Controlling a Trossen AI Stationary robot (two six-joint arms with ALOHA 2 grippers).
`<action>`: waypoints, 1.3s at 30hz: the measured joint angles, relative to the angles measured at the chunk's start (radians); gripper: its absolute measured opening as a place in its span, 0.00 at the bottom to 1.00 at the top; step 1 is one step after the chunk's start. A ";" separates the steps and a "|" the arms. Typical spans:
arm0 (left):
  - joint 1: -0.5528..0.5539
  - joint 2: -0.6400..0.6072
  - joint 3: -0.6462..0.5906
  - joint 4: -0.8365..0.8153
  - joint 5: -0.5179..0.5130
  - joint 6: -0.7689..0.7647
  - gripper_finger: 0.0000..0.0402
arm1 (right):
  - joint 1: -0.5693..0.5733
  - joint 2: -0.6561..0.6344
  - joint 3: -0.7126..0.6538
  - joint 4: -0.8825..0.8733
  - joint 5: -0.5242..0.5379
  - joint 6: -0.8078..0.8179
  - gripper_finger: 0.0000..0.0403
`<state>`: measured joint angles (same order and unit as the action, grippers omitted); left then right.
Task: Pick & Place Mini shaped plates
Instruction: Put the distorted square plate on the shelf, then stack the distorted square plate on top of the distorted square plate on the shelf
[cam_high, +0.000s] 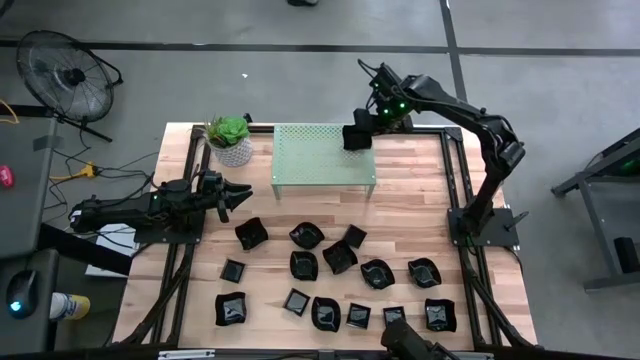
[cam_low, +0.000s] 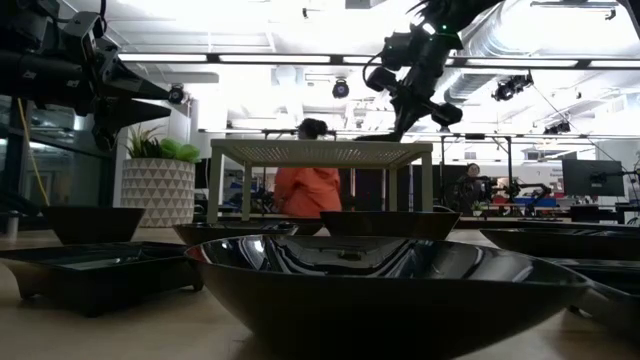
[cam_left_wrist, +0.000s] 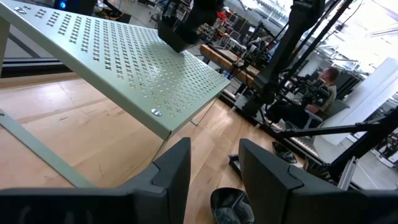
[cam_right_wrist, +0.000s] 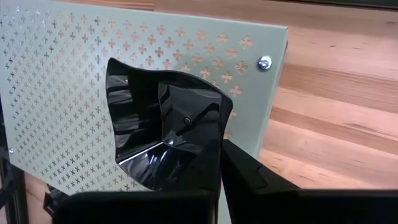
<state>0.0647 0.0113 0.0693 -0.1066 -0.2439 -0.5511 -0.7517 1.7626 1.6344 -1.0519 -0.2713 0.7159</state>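
A glossy black wavy-rimmed plate (cam_right_wrist: 165, 127) rests pinched in the right fingers (cam_right_wrist: 214, 168), on the corner of a pale green perforated metal rack (cam_high: 322, 152). The other black plates (cam_high: 340, 285) (square, rounded, ruffled) lie scattered on the wooden worktop (cam_high: 410, 210), well apart from these fingers. The left fingers (cam_left_wrist: 214, 171) wait part-open and empty beside a white-potted plant (cam_high: 231, 138)

a robotics lab in an open workspace. exposed ceiling ducts (cam_low: 520, 40) and strip lights (cam_low: 270, 58) hang overhead. monitors (cam_low: 592, 178) and a seated person (cam_low: 312, 180) fill the background.
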 joint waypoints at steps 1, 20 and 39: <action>0.000 0.000 0.000 0.000 0.000 0.000 0.33 | 0.000 0.000 0.000 0.000 0.000 0.000 0.03; 0.000 0.000 0.000 0.000 0.000 0.000 0.33 | -0.001 -0.004 0.000 0.000 -0.025 -0.071 0.16; 0.000 0.000 0.000 0.000 0.000 0.000 0.33 | 0.070 -0.127 -0.001 -0.250 0.094 -0.227 0.14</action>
<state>0.0648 0.0116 0.0692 -0.1066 -0.2436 -0.5510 -0.6817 1.6355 1.6336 -1.3023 -0.1772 0.4888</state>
